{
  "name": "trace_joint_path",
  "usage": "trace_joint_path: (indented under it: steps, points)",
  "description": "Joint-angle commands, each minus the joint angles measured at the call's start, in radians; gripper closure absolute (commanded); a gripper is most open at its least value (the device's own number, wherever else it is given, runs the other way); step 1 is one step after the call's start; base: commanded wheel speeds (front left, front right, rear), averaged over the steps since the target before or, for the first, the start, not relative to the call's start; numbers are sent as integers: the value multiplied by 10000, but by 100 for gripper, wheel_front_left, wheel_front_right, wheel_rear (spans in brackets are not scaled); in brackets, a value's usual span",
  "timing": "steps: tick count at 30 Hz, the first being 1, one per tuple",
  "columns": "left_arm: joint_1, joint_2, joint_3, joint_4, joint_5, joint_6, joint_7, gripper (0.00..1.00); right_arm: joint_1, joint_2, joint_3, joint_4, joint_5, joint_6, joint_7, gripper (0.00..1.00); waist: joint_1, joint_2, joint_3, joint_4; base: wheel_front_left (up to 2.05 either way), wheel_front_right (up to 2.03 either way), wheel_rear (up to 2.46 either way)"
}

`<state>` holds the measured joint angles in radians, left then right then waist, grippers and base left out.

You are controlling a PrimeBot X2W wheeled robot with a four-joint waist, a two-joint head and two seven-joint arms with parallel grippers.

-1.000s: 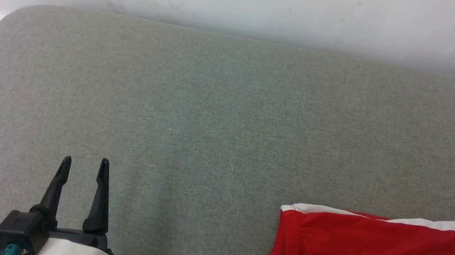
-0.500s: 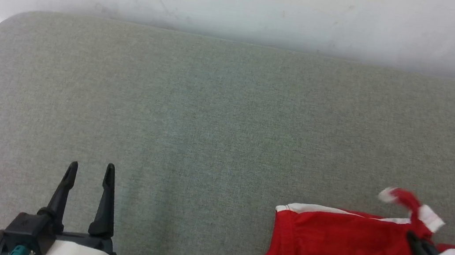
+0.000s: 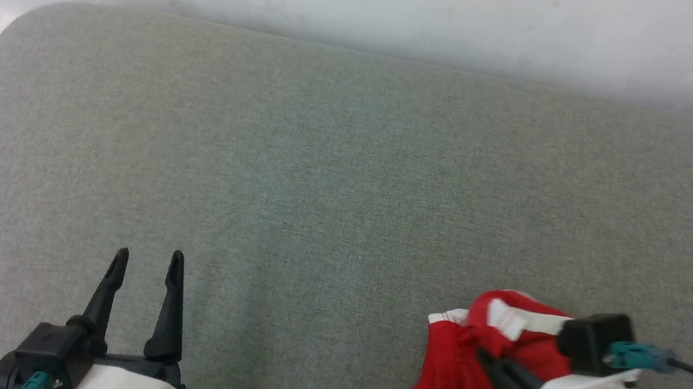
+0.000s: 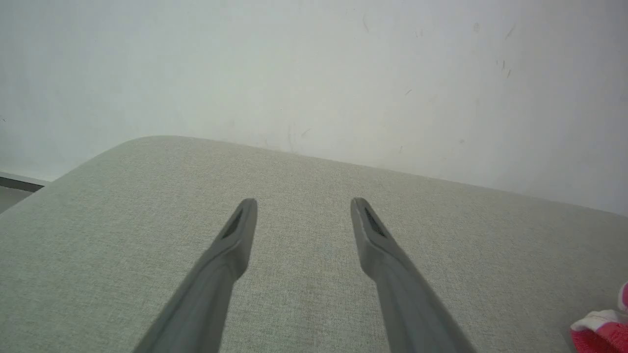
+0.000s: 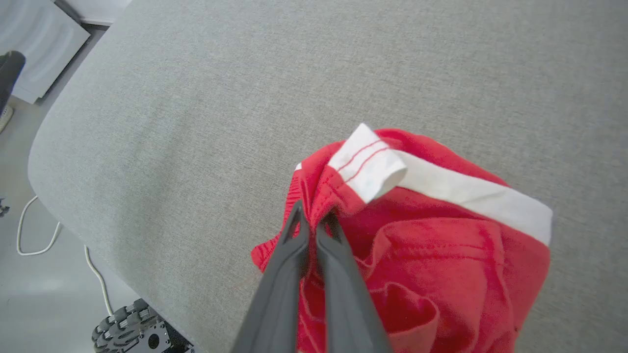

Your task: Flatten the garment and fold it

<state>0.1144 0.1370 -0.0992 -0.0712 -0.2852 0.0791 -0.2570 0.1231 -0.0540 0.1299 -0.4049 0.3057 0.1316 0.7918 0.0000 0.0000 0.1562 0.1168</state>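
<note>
garment – position, shape? (Obs. 1)

On the padded tabletop, right part, close to the near edge and well apart from the rounded far-left corner. Laid flat and doubled, now being folded over, right end onto the left. The white side stripe runs across the top of the garment, and the hem flap is turned up and over. (Obs. 2)

Claws? (Obs. 1)

Right gripper is clamped on a pinch of red cloth just beside that flap. Its fingers nearly meet with cloth between them, and the pinch is raised above the rest of the garment. Left gripper is spread wide and holds nothing. It sits over bare tabletop toward the near left, well apart from the cloth. (Obs. 2)

How far along? (Obs. 1)

My reading: late. Flattening is done, the fold is under way – creases throughout, layers doubled, leg outline unreadable. No finished fold yet. The doubling looks like a deliberate fold, not a by-product of the lift. (Obs. 2)

What's left? (Obs. 1)

Judgement only: little. The held end wants laying down on the left part, then letting go, then tidying up. The left gripper has no hold. One caution – the near edge is close, so a pull that way could drag cloth over it (Obs. 2)
</note>
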Motion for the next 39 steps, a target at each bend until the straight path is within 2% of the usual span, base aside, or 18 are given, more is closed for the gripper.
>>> trace_joint_path:
  steps: [1,7,13,14,15,16,17,18,24,28,32,36,39]
  points:
    - [-163,-26,-14,44,-40,-68,-47,0,-155,30,202,18,87,-9,17,100,0,0,42,49,0,0,0]
    - [-261,-80,-75,125,-99,-95,-47,0,-263,35,847,624,240,-9,-154,100,0,0,182,191,0,0,0]
    - [-373,-106,-130,227,-141,-134,-47,0,-256,36,844,1848,-111,-9,-257,100,0,0,272,291,0,0,0]
    - [-387,-106,-135,246,-144,-135,-47,0,-271,36,809,2037,-212,-9,-299,97,0,0,274,297,0,0,0]
    - [-396,-106,-138,260,-147,-133,-47,0,-278,36,746,2222,-248,-9,-345,82,0,0,272,297,0,0,0]
    - [-403,-107,-140,271,-152,-131,-47,0,-306,36,708,2385,-363,-9,-385,62,0,0,266,297,0,0,0]
    - [-406,-104,-142,282,-155,-129,-47,0,-339,36,700,2518,-463,-9,-427,23,0,0,256,291,0,0,0]
    - [-406,-102,-143,290,-162,-126,-47,0,-359,36,697,2632,-457,-9,-463,0,0,0,242,280,0,0,0]
    - [-276,-61,-137,348,-200,-69,-11,0,-415,37,950,2568,272,-9,-391,0,0,0,-12,91,0,0,0]
    - [-127,-33,-148,297,-212,-5,57,0,-382,37,909,1697,749,-9,-87,0,0,0,-209,-79,0,0,0]
    - [-35,5,-189,196,-206,30,121,0,-341,37,384,621,902,-9,-68,0,0,0,-320,-189,0,0,0]
    - [-8,95,-188,30,-96,88,101,0,-352,37,-655,-141,0,-9,-828,0,0,0,-332,-238,0,0,0]
    - [14,141,-176,-109,-21,122,74,0,-28,37,-1377,-113,-838,-9,-1382,0,0,0,-287,-222,0,0,0]
